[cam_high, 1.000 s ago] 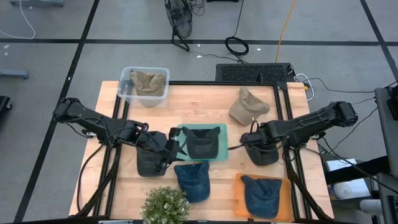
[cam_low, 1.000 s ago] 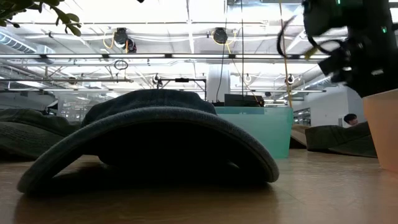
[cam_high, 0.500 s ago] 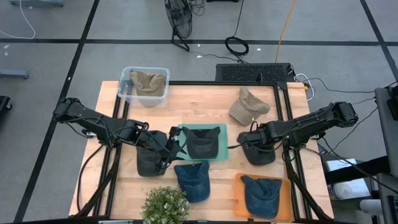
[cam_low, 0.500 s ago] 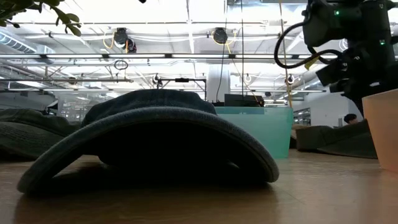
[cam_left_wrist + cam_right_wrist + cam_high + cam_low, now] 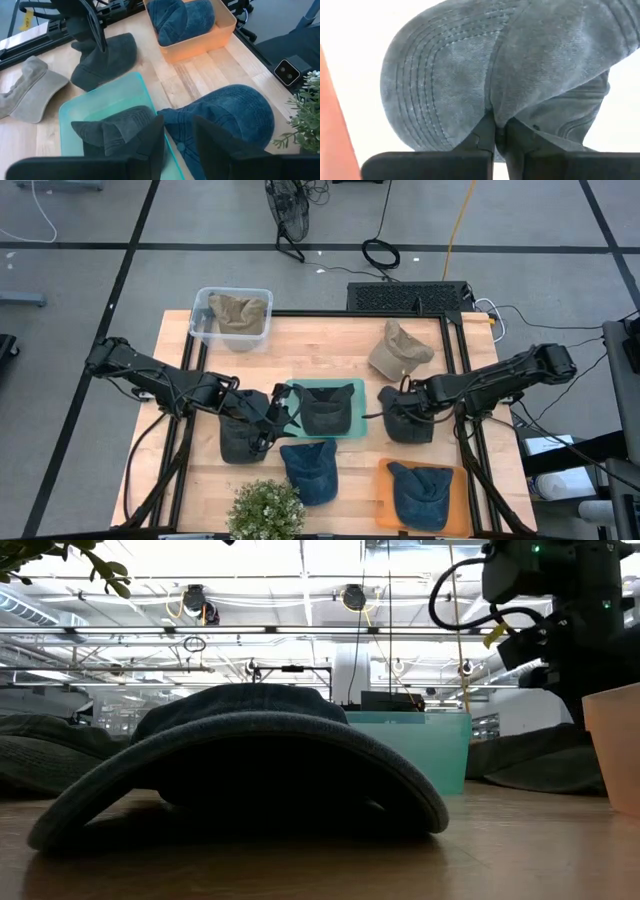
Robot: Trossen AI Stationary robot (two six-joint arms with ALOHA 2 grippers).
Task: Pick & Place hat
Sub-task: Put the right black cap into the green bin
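Right now the right gripper (image 5: 398,416) has its jaws pinched shut on a fold of the dark cap (image 5: 406,425), which lies on the worktop (image 5: 330,345) between the teal tray (image 5: 348,388) and the robot's right edge; the right wrist view shows the denim gathered tight between the two fingers (image 5: 481,140). The left gripper (image 5: 272,412) waits by the tray's other side, beside a second dark cap (image 5: 238,438); its jaws hold nothing; they stand partly apart, well above the cloth. Other hats are already binned: one in the teal tray, a blue one in the orange bin (image 5: 463,490), a tan one in the clear tub (image 5: 200,308). A loose blue cap (image 5: 310,470) and a tan cap (image 5: 398,350) lie on the wood, with a plant (image 5: 265,510) at the near edge. The step in hand looks like the lift after the grasp. To do it well, the arm should probably rise straight up first, so the brim clears the wood and the tray rim before any sideways travel. A pinch on soft cloth can slip, so a slow start would help. Where this cap should go the pictures do not settle.
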